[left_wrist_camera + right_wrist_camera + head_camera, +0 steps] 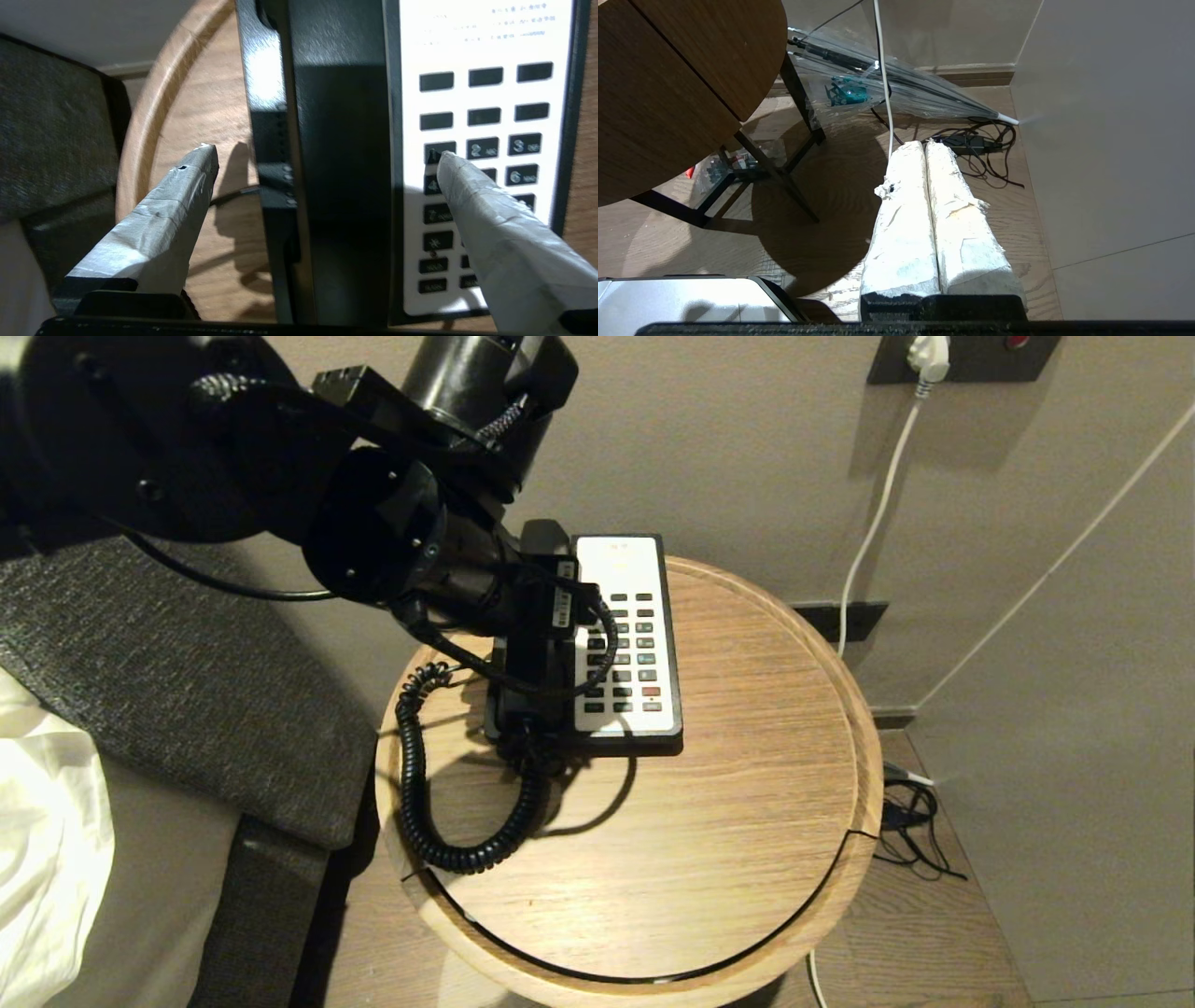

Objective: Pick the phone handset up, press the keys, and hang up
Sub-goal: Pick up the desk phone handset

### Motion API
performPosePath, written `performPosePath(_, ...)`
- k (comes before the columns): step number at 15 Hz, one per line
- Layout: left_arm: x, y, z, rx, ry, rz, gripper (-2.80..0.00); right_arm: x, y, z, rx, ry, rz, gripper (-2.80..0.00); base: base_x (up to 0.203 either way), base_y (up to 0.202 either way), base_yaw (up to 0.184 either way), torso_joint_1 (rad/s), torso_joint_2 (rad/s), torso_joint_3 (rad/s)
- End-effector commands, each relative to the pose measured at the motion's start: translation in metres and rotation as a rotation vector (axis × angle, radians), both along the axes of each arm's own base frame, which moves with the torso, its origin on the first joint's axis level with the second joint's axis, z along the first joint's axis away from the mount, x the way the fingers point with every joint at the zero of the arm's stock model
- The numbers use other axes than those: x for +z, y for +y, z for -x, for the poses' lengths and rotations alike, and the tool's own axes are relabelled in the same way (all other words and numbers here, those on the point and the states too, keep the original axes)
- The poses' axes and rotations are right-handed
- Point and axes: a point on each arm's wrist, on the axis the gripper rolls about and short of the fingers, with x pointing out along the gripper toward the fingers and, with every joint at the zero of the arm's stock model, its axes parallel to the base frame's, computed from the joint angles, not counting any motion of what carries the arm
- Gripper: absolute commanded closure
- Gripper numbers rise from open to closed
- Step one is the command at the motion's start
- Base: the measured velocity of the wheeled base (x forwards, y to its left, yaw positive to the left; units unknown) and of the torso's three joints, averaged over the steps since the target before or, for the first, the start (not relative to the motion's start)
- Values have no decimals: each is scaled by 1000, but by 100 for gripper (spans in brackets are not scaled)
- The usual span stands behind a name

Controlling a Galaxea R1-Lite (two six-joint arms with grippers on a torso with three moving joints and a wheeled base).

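The phone handset [341,163] lies in its cradle along the 9 o'clock side of the phone base [653,733], running lengthwise from 12 to 6 in the head view, mostly hidden there behind the left arm. In the left wrist view we see it directly between the two taped fingers of the left pincer [327,156], which stands wide open and grips nothing: one finger [159,224] hangs over the bare wood at the handset's outer side, the other [495,224] over the white faceplate, its tip above the keys [486,149]; we cannot tell whether that tip touches them. The keys sit at 3 o'clock of the handset. The coiled cord [420,784] loops from the handset's 6 o'clock end out toward 8 o'clock across the round wooden worktop [709,859]. A grey upholstered bed edge [187,691] lies at 9 o'clock of the worktop. The right pincer [927,144] hangs low beside the worktop's legs, its fingers pressed together on nothing, above the wooden floor [831,205] and a tangle of black cables [985,149].
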Motion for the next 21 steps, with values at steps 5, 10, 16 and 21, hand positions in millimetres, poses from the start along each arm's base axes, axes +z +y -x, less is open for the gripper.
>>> performPosePath(5, 0, 6, 6, -1, 31, -38, -280, 0, 0, 0, 1, -1, 0, 0, 0, 0, 0, 0, 0, 0)
performPosePath(10, 8, 16, 19, -28, 57, -40, -280, 0, 0, 0, 1, -1, 0, 0, 0, 0, 0, 0, 0, 0)
performPosePath(16, 23, 31, 54, -89, 84, -68, -280, 0, 0, 0, 1, -2, 0, 0, 0, 0, 0, 0, 0, 0)
performPosePath(21, 23, 41, 75, -223, 191, -133, -280, 0, 0, 0, 1, 0, 0, 0, 0, 0, 0, 0, 0, 0)
